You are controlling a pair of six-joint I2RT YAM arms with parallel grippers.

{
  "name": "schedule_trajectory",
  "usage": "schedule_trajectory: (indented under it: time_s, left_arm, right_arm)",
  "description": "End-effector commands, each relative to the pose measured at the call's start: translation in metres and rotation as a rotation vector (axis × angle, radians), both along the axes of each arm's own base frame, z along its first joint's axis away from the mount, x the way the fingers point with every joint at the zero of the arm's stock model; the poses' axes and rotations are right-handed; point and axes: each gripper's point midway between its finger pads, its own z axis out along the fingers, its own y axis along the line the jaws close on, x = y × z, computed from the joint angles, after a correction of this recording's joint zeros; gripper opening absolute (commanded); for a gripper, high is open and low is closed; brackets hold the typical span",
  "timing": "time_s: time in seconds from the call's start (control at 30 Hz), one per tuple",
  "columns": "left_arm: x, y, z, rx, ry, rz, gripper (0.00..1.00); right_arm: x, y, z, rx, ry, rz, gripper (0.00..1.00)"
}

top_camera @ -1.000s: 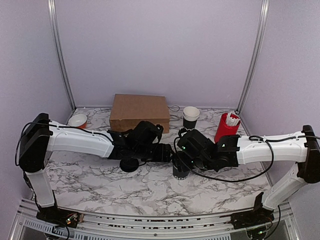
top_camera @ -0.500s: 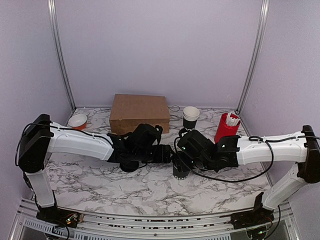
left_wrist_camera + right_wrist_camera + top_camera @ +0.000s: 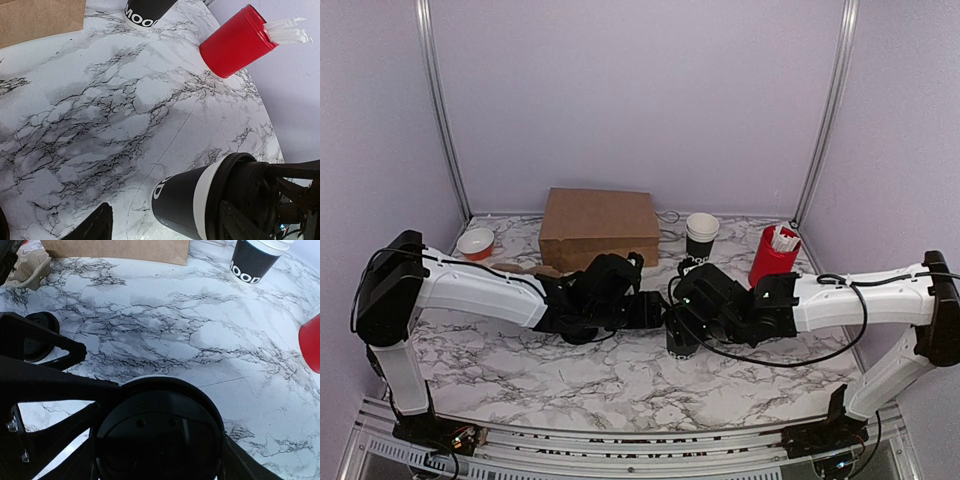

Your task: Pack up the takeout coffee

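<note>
The lid [image 3: 160, 437] sits between the right gripper's fingers atop the cup [image 3: 180, 205] for sealing; the left gripper [image 3: 654, 308] is spread wide alongside.

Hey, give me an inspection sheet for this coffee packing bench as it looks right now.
Surface: marble-patterned table.
Job's things: black cup upright, lid on top.
Clutter: brown bag, cup stack, red stick holder, small bowl, spare lid.
Grippers: left gripper open beside cup; right gripper straddles lid, grip unclear.
Cables: black cable loops along right arm.
Surroundings: lilac walls, metal rails.
</note>
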Motion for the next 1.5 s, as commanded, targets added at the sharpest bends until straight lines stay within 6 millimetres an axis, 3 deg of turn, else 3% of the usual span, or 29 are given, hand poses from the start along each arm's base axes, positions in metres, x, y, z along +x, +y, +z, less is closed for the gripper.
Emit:
schedule_trajectory:
  time_s: [0.0, 0.3, 0.5, 0.7, 0.83, 0.97, 1.17, 1.33, 1.47]
  left_arm:
    - [-0.043, 0.067, -0.112, 0.389, 0.183, -0.026, 0.72]
    - [-0.042, 0.066, -0.100, 0.371, 0.163, -0.028, 0.72]
    - [-0.034, 0.044, -0.057, 0.305, 0.100, -0.048, 0.71]
    - [-0.027, 0.027, -0.021, 0.257, 0.047, -0.053, 0.71]
    - [-0.026, 0.024, -0.008, 0.237, 0.035, -0.056, 0.71]
    - [-0.025, 0.022, 0.008, 0.216, 0.012, -0.055, 0.72]
    - [-0.014, 0.018, 0.052, 0.197, -0.064, -0.045, 0.71]
    - [-0.008, 0.014, 0.085, 0.185, -0.115, -0.041, 0.66]
    - [-0.006, 0.010, 0.093, 0.181, -0.122, -0.051, 0.57]
  right_arm:
    - [-0.038, -0.001, -0.029, -0.060, 0.151, 0.097, 0.76]
    - [-0.037, 0.006, -0.004, 0.032, 0.114, 0.107, 0.77]
    - [-0.029, 0.007, 0.012, 0.065, 0.078, 0.087, 0.78]
    - [-0.022, -0.005, 0.008, 0.033, 0.080, 0.036, 0.72]
    - [-0.019, -0.012, 0.003, 0.034, 0.088, 0.025, 0.65]
    - [-0.021, -0.011, -0.002, 0.036, 0.093, 0.048, 0.65]
    - [-0.024, -0.012, -0.011, 0.032, 0.106, 0.089, 0.65]
    - [-0.024, -0.009, -0.014, 0.034, 0.100, 0.122, 0.65]
    - [-0.023, -0.006, -0.015, 0.038, 0.098, 0.133, 0.65]
